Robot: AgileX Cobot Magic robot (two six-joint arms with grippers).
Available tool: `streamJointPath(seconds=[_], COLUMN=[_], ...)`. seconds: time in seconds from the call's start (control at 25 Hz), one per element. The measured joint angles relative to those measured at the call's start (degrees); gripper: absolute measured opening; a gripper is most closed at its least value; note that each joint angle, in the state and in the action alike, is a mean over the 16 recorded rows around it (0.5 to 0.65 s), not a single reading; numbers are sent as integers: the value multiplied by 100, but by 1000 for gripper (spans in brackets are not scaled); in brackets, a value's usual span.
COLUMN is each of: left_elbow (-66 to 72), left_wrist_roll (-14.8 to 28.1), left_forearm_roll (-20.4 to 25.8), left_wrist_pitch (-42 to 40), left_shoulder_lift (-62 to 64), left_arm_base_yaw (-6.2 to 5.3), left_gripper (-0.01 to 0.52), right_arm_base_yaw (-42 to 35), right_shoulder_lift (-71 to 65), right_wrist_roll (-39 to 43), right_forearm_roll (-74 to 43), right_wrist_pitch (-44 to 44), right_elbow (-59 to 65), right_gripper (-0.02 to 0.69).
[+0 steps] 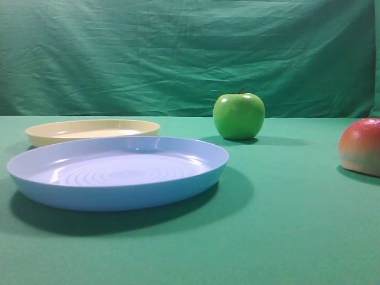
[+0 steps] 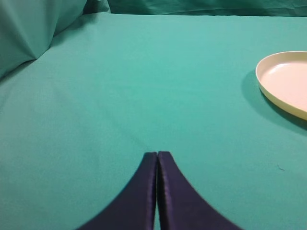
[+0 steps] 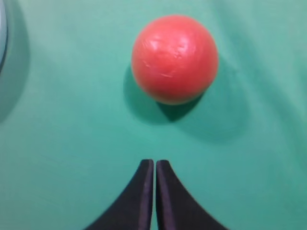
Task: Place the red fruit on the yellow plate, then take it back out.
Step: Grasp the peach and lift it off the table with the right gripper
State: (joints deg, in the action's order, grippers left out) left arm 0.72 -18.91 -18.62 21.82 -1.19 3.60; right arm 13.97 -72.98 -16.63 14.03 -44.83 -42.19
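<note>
The red fruit (image 1: 361,145) sits on the green cloth at the far right edge, cut off by the frame. From the right wrist it appears as a round red ball (image 3: 174,58), ahead of my right gripper (image 3: 154,161) and apart from it. That gripper's fingers stand together with only a thin slit between them, holding nothing. The yellow plate (image 1: 89,132) lies at the back left, with nothing on it. My left gripper (image 2: 157,153) is shut over bare cloth, with the yellow plate (image 2: 288,79) off to its right.
A larger light-blue plate (image 1: 119,184) lies in front of the yellow one; its rim (image 3: 1,33) shows at the left edge of the right wrist view. A green apple (image 1: 238,116) stands at the back centre. Green cloth hangs behind the table.
</note>
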Motion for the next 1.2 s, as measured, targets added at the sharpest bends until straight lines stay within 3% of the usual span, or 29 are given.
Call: streamJointPath(seconds=[0.4, 0.6, 0.96, 1.2], left_elbow=[0, 0, 0, 0], left_wrist_roll=[0, 0, 0, 0], left_forearm_roll=[0, 0, 0, 0], left_wrist_pitch=[0, 0, 0, 0], left_shoulder_lift=[0, 0, 0, 0], left_arm_base_yaw=[0, 0, 0, 0], left_gripper=[0, 0, 0, 0], right_arm_base_yaw=[119, 119, 119, 119], right_shoulder_lift=[-818, -1315, -2174, -2465], right_wrist_roll=[-308, -396, -421, -427], right_forearm_roll=[-168, -168, -171, -179], right_wrist_pitch=[400, 638, 1025, 1113], right_elbow=[-578, -698, -764, -814], right_gripper=[503, 631, 634, 522])
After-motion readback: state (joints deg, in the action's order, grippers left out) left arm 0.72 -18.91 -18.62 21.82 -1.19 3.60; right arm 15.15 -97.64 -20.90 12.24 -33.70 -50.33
